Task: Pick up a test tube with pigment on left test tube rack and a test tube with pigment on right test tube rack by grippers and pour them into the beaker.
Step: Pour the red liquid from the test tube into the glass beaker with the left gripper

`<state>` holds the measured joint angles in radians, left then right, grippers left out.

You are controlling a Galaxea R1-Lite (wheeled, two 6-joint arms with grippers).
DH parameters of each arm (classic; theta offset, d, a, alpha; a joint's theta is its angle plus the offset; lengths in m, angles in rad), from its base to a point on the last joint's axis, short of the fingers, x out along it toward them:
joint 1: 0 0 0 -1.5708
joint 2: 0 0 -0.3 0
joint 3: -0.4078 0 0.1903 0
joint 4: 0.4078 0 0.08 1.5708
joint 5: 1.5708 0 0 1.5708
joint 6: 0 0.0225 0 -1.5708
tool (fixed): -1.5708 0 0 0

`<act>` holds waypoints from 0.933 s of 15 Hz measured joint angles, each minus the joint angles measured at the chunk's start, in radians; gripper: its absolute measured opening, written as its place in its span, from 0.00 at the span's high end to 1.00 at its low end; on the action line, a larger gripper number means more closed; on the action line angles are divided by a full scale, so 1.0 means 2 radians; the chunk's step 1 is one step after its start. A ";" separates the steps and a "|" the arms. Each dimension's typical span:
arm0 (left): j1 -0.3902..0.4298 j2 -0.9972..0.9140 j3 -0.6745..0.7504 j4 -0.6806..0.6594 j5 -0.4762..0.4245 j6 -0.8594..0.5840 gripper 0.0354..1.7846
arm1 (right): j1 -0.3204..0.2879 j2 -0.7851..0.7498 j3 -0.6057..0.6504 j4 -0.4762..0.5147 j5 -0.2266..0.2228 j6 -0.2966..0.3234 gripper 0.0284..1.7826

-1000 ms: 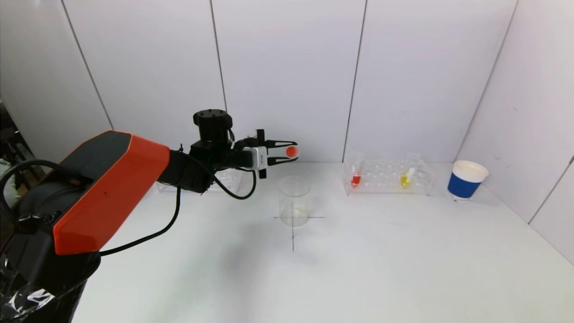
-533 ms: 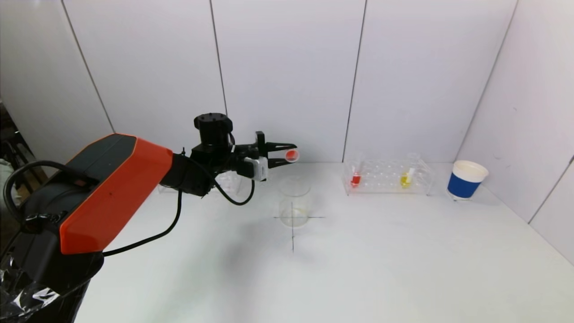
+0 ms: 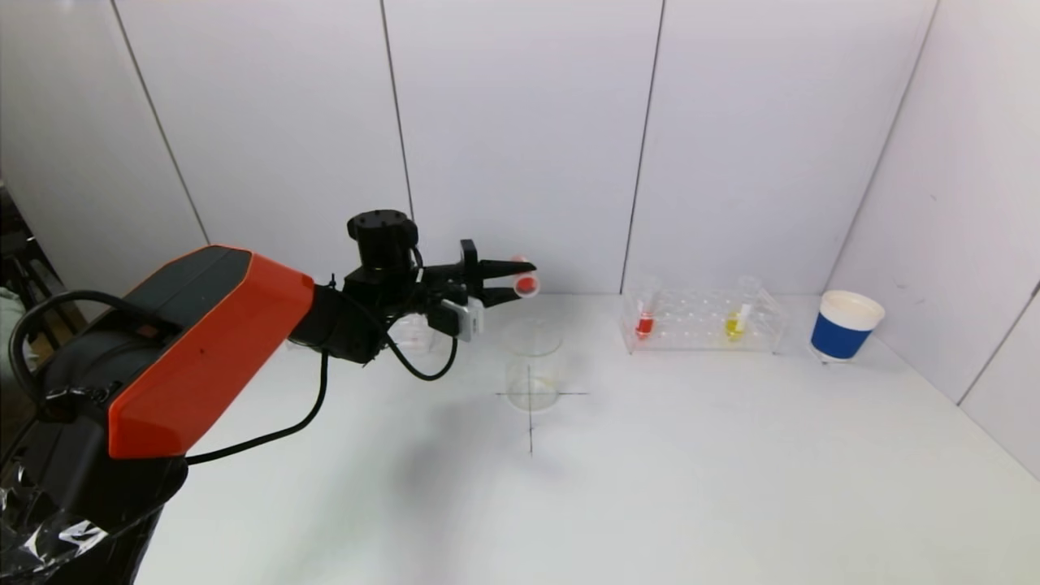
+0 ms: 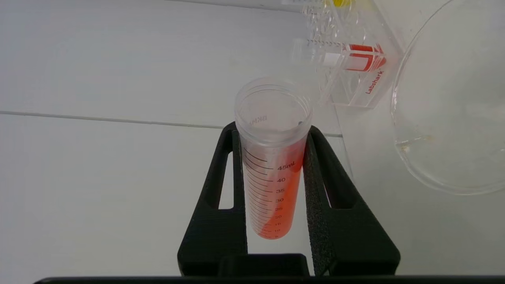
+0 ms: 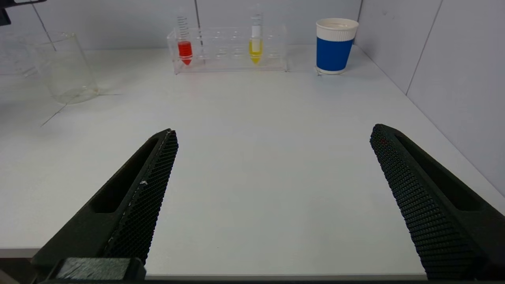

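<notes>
Tube (image 4: 272, 157) with red pigment is clamped between the closed fingers of the left gripper (image 3: 512, 284), held above the table and over the beaker (image 3: 533, 363). It is tipped well over, mouth open and uncapped in the left wrist view, with the red liquid spread along its lower wall, short of the lip. No red is seen in the beaker; only a faint yellowish trace shows at its base, so the first pour is judged started in tilt but not yet delivered. The mouth appears to be over the beaker already, so only more tilt is needed before liquid runs. The left rack (image 3: 406, 329) is mostly hidden behind the arm. On the right rack (image 3: 703, 318) a red tube (image 3: 645, 321) and a yellow tube (image 3: 737, 321) are standing untouched, with a blue paper cup (image 3: 843, 325) beside the rack. The right gripper (image 5: 272, 189) is parked well above table height, jaws spread wide and empty. Left to do: finishing this pour, then the whole right-side pick and pour.
</notes>
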<state>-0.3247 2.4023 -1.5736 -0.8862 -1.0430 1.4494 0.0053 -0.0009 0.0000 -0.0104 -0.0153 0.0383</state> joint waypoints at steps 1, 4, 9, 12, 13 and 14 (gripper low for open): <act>-0.001 0.000 0.003 -0.011 0.000 0.001 0.77 | 0.000 0.000 0.000 0.000 0.000 0.000 0.01; -0.002 0.000 0.009 -0.032 0.000 0.005 0.77 | 0.000 0.000 0.000 0.000 0.000 0.000 0.01; -0.003 -0.001 0.013 -0.041 -0.001 0.026 0.77 | 0.000 0.000 0.000 0.000 0.000 0.000 0.01; -0.003 -0.001 0.014 -0.041 -0.001 0.048 0.77 | 0.000 0.000 0.000 0.000 0.000 0.000 0.01; -0.003 -0.001 0.015 -0.041 0.000 0.053 0.77 | 0.000 0.000 0.000 0.000 0.000 0.000 0.01; -0.003 -0.001 0.016 -0.041 0.000 0.058 0.77 | 0.000 0.000 0.000 0.000 0.000 0.000 0.01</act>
<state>-0.3313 2.4011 -1.5419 -0.9683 -1.0430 1.5660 0.0057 -0.0009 0.0000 -0.0100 -0.0153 0.0383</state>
